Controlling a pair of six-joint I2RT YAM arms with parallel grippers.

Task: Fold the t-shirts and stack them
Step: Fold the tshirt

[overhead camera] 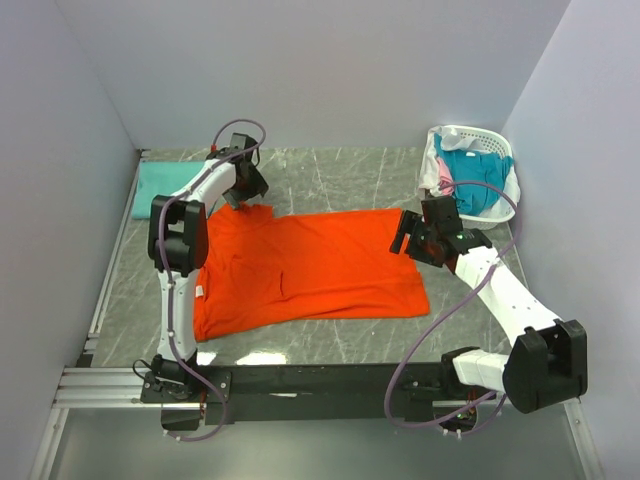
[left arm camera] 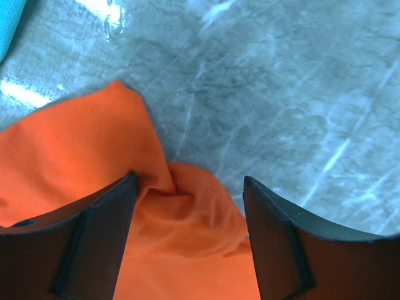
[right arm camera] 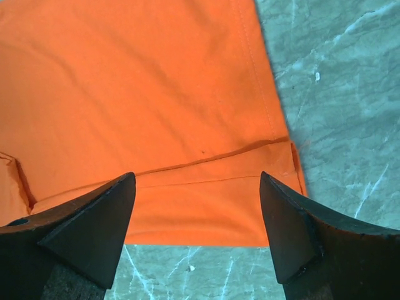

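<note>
The left arm rises from its base, bends at the elbow over the shirt's left edge, and reaches forward and to the right, to the far-left corner of the orange t-shirt (overhead camera: 310,272); the left gripper (left arm camera: 189,187) points down at the table (overhead camera: 340,180), its jaws spread, with a bunched ridge of orange cloth lying between the fingers (left arm camera: 94,237) and not pinched. The right arm stretches from its base forward and to the left across the table's right side, forearm low; the right gripper (right arm camera: 197,184) hangs over the shirt's right edge, jaws wide apart and gripping nothing, a stitched hem line crossing the gap below them. The orange t-shirt lies flat in the middle of the table, its long axis running left to right; the left end is broader and comes nearer the arm bases, the right end narrower; which end is the collar I cannot tell. A mint-green t-shirt (overhead camera: 155,188) lies at the far left, apart from the orange one; a teal-blue t-shirt (overhead camera: 470,185) is heaped in the white basket (overhead camera: 497,148) at the far right corner.
</note>
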